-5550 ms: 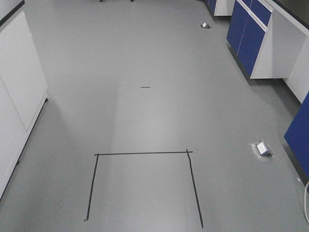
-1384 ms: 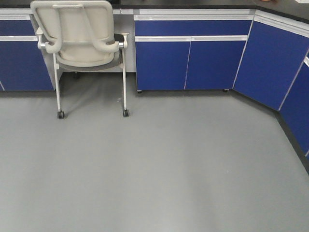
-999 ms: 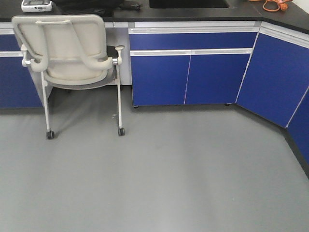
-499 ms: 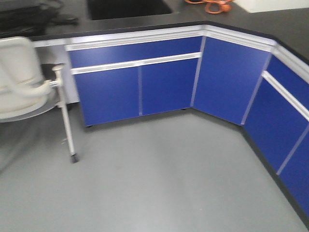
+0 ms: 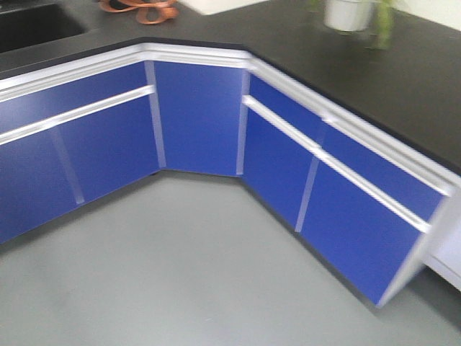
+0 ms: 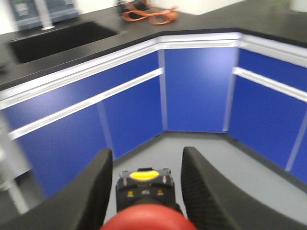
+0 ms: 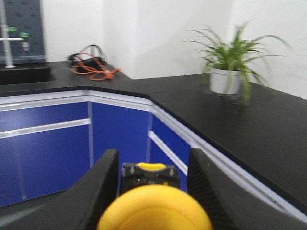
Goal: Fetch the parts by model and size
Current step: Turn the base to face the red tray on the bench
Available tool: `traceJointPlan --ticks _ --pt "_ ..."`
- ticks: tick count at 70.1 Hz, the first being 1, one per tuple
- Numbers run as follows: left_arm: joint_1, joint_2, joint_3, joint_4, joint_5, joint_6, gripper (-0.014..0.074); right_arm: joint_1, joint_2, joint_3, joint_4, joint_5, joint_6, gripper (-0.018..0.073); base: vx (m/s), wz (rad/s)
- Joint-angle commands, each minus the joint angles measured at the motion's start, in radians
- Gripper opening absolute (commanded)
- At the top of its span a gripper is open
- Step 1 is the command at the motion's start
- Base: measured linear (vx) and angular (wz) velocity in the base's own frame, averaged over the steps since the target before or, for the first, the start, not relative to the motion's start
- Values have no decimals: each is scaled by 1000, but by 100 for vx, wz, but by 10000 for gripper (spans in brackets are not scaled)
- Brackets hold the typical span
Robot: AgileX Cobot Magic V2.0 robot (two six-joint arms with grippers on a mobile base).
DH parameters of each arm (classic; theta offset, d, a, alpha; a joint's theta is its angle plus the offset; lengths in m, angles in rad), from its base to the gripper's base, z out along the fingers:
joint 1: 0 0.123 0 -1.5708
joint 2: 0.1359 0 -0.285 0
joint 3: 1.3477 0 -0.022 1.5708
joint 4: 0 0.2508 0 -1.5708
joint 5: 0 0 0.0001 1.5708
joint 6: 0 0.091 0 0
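Note:
Two parts are in view, one in each wrist view. A push-button switch with a red cap and a black base carrying a yellow tab sits between the dark fingers of my left gripper, which is shut on it. A switch with a yellow cap and a black base is held the same way in my right gripper. Both are carried above the floor, facing the cabinets. Neither gripper shows in the front view.
Blue cabinets with white trim form a corner under a black countertop. On the counter are an orange cable coil, a sink and a potted plant. Grey floor lies in front.
The front view has swung right: the white chair has left the frame, and the cabinet corner with the right-hand counter run now fills it. Earlier it showed open floor with a tape square.

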Motion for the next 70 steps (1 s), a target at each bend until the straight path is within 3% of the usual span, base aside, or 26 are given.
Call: traceJointPlan --ticks 1,70 --pt "1 13 -22 0 -79 -6 -7 -5 14 -27 1 -80 -7 -8 12 -70" --pt "1 13 -22 0 -79 -6 -7 -5 14 -27 1 -80 -7 -8 10 -73"
